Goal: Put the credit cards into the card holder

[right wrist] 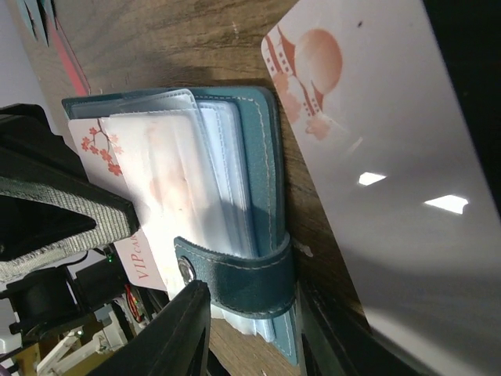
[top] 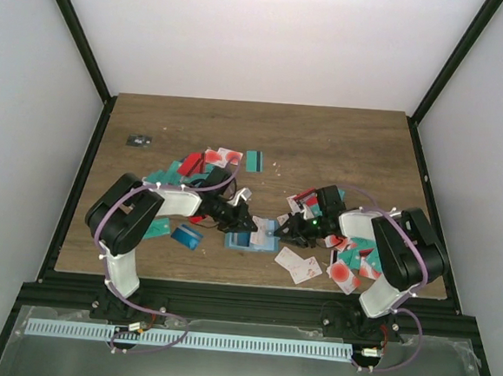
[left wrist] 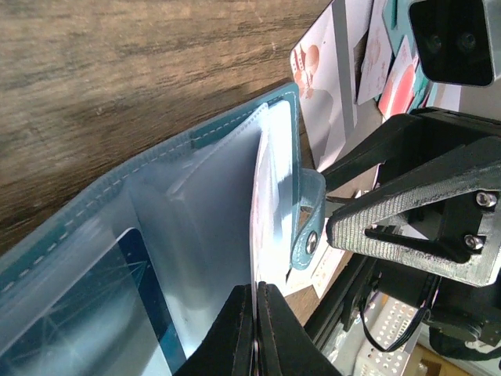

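The teal card holder (top: 263, 241) lies open near the table's front middle, its clear pockets showing (left wrist: 196, 211). My left gripper (left wrist: 256, 294) is shut on a thin white card (left wrist: 260, 196), held edge-on with its far end among the holder's pockets. A blue card (left wrist: 94, 313) sits in a nearer pocket. My right gripper (right wrist: 254, 313) straddles the holder's snap strap (right wrist: 243, 274), one finger on each side and pressed against it. A white card with red blossoms (right wrist: 149, 180) lies in the top pocket.
Loose credit cards (top: 355, 253) lie behind the left arm (top: 206, 160) and by the right arm. A white card with red circles (right wrist: 376, 157) lies right beside the holder. A blue card (top: 187, 236) lies front left. A small dark object (top: 138, 141) sits far left.
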